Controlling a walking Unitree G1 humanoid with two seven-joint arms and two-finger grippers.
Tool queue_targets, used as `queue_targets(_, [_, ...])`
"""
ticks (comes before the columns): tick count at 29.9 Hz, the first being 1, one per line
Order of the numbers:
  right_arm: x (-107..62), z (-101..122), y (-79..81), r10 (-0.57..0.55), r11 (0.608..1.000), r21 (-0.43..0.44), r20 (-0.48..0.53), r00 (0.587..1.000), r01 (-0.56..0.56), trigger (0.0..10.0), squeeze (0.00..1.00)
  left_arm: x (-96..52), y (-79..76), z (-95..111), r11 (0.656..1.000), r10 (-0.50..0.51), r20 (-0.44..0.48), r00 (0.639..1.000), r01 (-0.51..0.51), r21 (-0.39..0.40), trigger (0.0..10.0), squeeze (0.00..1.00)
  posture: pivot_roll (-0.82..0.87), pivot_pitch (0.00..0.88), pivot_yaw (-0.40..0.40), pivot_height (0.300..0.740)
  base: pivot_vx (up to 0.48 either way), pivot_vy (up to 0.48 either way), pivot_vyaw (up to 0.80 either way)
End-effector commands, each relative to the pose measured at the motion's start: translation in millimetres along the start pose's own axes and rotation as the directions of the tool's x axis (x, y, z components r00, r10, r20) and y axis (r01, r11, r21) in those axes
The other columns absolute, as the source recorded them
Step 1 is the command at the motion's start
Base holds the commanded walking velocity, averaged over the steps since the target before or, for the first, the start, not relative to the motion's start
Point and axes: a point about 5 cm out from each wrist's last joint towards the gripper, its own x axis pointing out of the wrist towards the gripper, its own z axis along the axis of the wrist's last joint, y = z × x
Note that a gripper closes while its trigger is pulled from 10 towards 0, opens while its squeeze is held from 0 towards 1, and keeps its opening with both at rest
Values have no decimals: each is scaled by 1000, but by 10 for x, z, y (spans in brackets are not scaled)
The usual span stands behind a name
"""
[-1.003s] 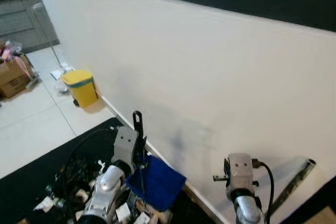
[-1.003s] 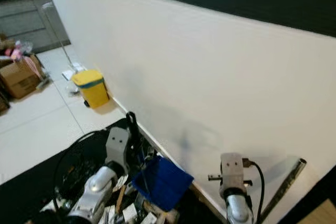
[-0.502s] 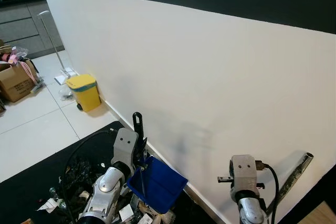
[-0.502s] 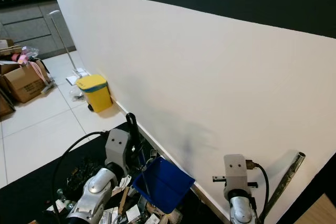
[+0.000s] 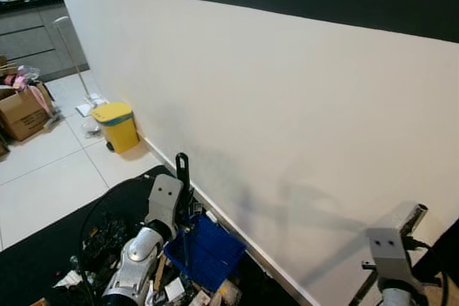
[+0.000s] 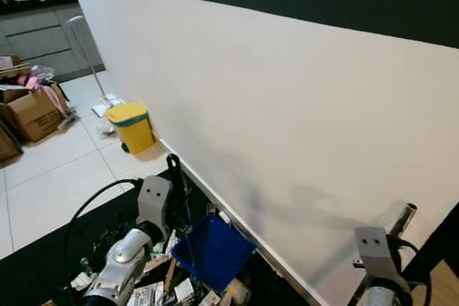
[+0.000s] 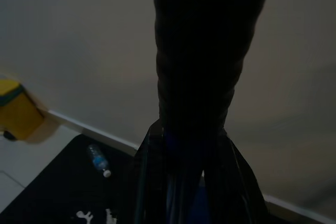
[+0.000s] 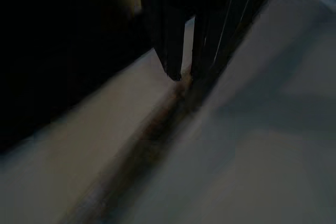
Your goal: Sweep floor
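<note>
At far left we see a box [image 5: 21, 111], then a yellow bin [image 5: 117, 125] by the wall [image 5: 287, 127]. Our left gripper [image 5: 182, 170] grips the blue dustpan [image 5: 204, 250] over litter [image 6: 154, 293] on the black mat [image 5: 43, 256]. Our right gripper [image 8: 185, 74], fingers nearly closed, hovers beside the metal pole [image 5: 409, 218].

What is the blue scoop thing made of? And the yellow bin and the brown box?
The blue dustpan looks like hard plastic: one even, bright colour with smooth moulded sides. The yellow bin seems plastic too, smooth and evenly coloured, with a greenish band under its lid. The brown box looks like cardboard: dull tan, with folded flaps.
</note>
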Motion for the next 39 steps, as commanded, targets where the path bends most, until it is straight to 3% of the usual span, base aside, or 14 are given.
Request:
queue_targets(1, [-79,-54,12,-11,997,78,-26,1000,13,10000,0,25,90,69,1000,14,20,1000,-15,24,10000,0,-57,93,98,740,0,0,0])
queue_targets(10, [-143,-212,-99,-128,977,155,-118,985,145,10000,0,38,74,85,1000,-3,20,1000,2,29,10000,0,-55,98,122,740,0,0,0])
queue_targets(11, [-141,-212,-104,-132,976,157,-121,984,150,10000,1000,37,75,85,1000,-4,20,1000,3,30,10000,0,-55,99,124,740,0,0,0])
queue_targets(19, [43,-49,-150,-135,971,187,-92,987,151,10000,1000,52,90,106,999,-10,22,1000,10,37,10000,0,-42,108,136,740,0,0,0])
queue_targets(24, [155,-20,-54,-92,965,232,-139,986,122,10000,1000,27,105,113,999,-13,24,1000,12,40,10000,0,-17,127,140,740,0,0,0])
queue_targets(25, [167,-15,-40,-82,964,238,-143,986,115,10000,0,20,110,112,999,-12,23,1000,12,41,10000,0,-15,128,141,740,0,0,0])
queue_targets(32, [234,33,68,-21,964,258,-151,988,60,10000,0,-24,128,104,999,-13,19,1000,12,47,10000,0,3,136,145,740,0,0,0])
queue_targets(39, [272,58,144,4,978,209,-153,988,29,10000,0,-43,111,96,999,-14,17,1000,13,46,10000,0,15,127,135,740,0,0,0])
